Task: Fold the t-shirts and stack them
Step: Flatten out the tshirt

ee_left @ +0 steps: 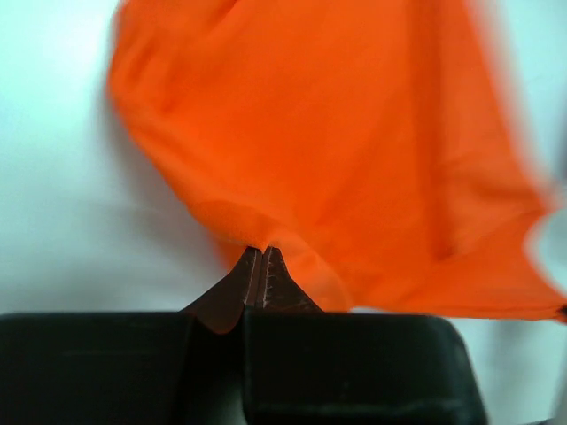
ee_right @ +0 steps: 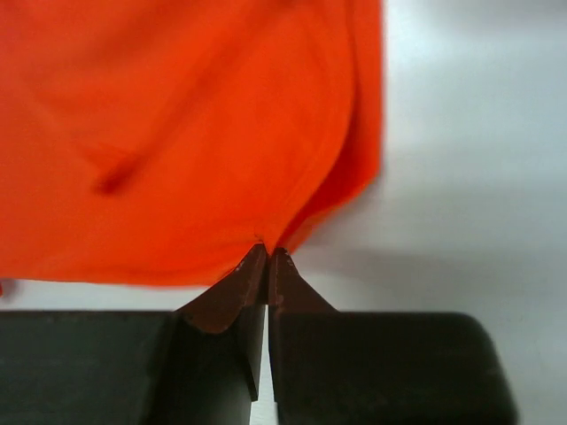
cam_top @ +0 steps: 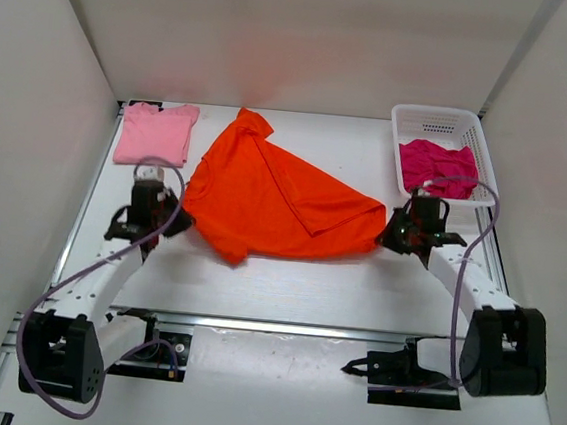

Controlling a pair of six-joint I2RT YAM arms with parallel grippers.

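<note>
While left hand (ee_left: 263,254) is clamped shut on the orange t-shirt (cam_top: 275,197), right hand (ee_right: 268,253) pinches closed on its opposite edge

Orange shirt (cam_top: 275,197); pink shirt (cam_top: 156,132); magenta shirt (cam_top: 437,165)

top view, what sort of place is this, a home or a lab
Probably a robot lab cell, not a home: plain white panels wall in a white table, the left arm and right arm are bolted at its near edge, both holding an orange t-shirt.
</note>
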